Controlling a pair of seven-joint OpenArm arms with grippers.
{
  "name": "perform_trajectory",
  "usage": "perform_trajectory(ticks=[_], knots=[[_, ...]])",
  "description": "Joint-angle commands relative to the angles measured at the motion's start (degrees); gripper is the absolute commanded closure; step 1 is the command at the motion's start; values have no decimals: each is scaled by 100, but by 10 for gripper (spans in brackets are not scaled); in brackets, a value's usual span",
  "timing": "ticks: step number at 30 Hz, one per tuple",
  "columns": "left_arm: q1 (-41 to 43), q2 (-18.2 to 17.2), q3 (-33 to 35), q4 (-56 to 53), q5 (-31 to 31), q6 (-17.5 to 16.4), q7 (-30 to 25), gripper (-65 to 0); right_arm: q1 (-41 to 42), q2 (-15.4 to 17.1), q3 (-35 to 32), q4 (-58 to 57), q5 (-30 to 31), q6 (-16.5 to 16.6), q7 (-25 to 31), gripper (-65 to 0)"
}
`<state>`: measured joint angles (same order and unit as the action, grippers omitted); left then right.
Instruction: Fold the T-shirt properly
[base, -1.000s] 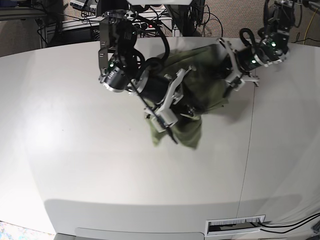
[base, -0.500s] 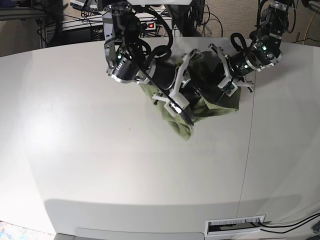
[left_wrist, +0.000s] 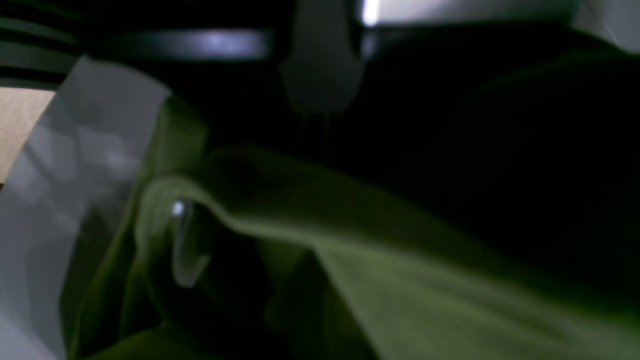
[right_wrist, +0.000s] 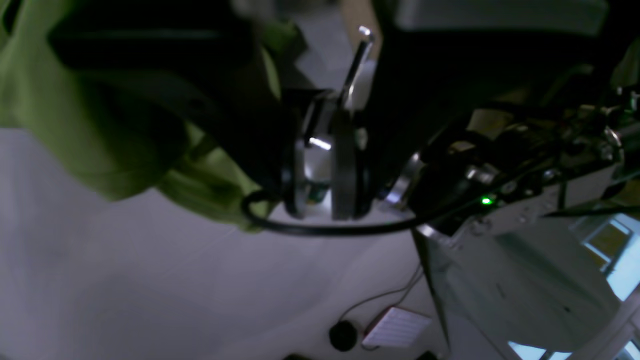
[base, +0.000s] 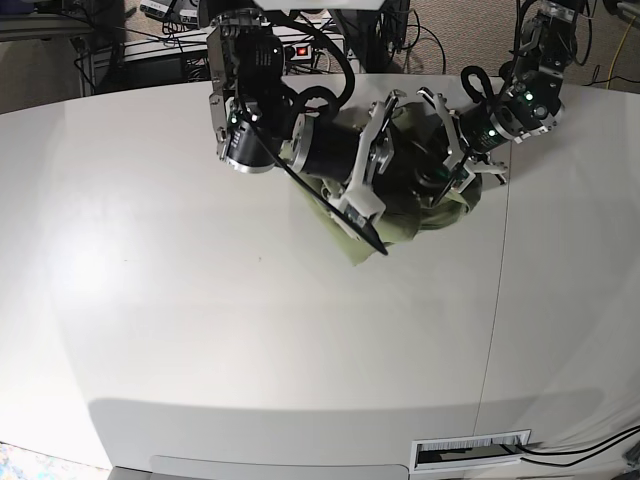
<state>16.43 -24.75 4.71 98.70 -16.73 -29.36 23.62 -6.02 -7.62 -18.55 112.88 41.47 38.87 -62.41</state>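
Note:
The olive-green T-shirt (base: 405, 218) is bunched into a heap at the far middle of the white table (base: 250, 330), wedged between my two arms. My right gripper (base: 380, 175) presses into the heap from the left. Its white finger frames straddle dark folds, and I cannot tell whether it grips cloth. My left gripper (base: 447, 170) is buried in the heap's right side and shut on the fabric. In the left wrist view, blurred green T-shirt (left_wrist: 425, 290) folds fill the frame. In the right wrist view, the T-shirt (right_wrist: 100, 140) hangs at upper left over the tabletop.
Cables and a power strip (base: 300, 45) lie behind the table's far edge. A table seam (base: 497, 300) runs front to back on the right. A slotted label plate (base: 470, 450) sits at the front edge. The left arm's body with a green light (right_wrist: 485, 200) is close in the right wrist view.
The right arm swung toward the far right, closing on the left arm. The shirt's hanging lower end rose and now lies bunched tighter between the two grippers.

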Motion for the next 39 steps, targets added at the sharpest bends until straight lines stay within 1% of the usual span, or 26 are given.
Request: perform_trajectory(ticks=[1, 4, 9, 11, 14, 15, 17, 19, 21, 24, 25, 28, 30, 32, 34, 36, 39], knots=[[-33, -57, -37, 83, 79, 2, -92, 0, 142, -48, 15, 122, 92, 37, 138, -110], [-4, -103, -39, 83, 201, 2, -72, 0, 295, -48, 273, 254, -278, 33, 133, -110], [-7, -114, -39, 85, 201, 0, 109, 0, 334, -31, 1119, 461, -487, 33, 131, -110], [-9, -111, -39, 114, 199, 0, 236, 0, 332, 68, 1445, 461, -553, 26, 116, -104], [-9, -111, -39, 339, 197, 0, 431, 0, 328, 313, 1775, 461, -551, 22, 114, -19], [-9, -114, -39, 452, 197, 2, 531, 0, 328, 387, 1838, 459, -564, 22, 111, 0], [-13, -114, -39, 721, 199, 4, 863, 0, 315, 505, 1895, 452, -785, 22, 116, 0], [-26, -114, -39, 986, 201, 2, 1255, 0, 297, 581, 1893, 435, -1025, 22, 114, 0], [-24, -111, -39, 1180, 223, 4, 1574, 0, 264, 627, 1891, 433, -1071, 22, 116, 0], [-24, -111, -39, 1314, 221, 7, 2024, -87, 249, 638, 1886, 433, -1130, 24, 116, 0], [-24, -114, -39, 1338, 221, 7, 2162, -103, 249, 638, 1886, 433, -1163, 24, 118, 0], [-24, -114, -39, 1408, 227, 7, 2498, -106, 249, 638, 1886, 433, -1220, 24, 131, 0], [-22, -111, -39, 1408, 286, 9, 2474, -106, 247, 640, 1851, 404, -1191, 24, 160, 0], [-24, -111, -39, 1408, 358, 17, 2271, -104, 236, 636, 1696, 306, -1145, 24, 234, 0], [-24, -111, -39, 1408, 417, 155, 1982, -103, 240, 636, 1401, 118, -1180, 33, 361, 0], [-24, -109, -39, 1408, 413, 284, 1810, -103, 238, 636, 1040, -101, -1475, 31, 662, 0], [-22, -111, -39, 1399, 415, 280, 1746, -103, 238, 636, 538, -442, -1996, 28, 1150, 0]])
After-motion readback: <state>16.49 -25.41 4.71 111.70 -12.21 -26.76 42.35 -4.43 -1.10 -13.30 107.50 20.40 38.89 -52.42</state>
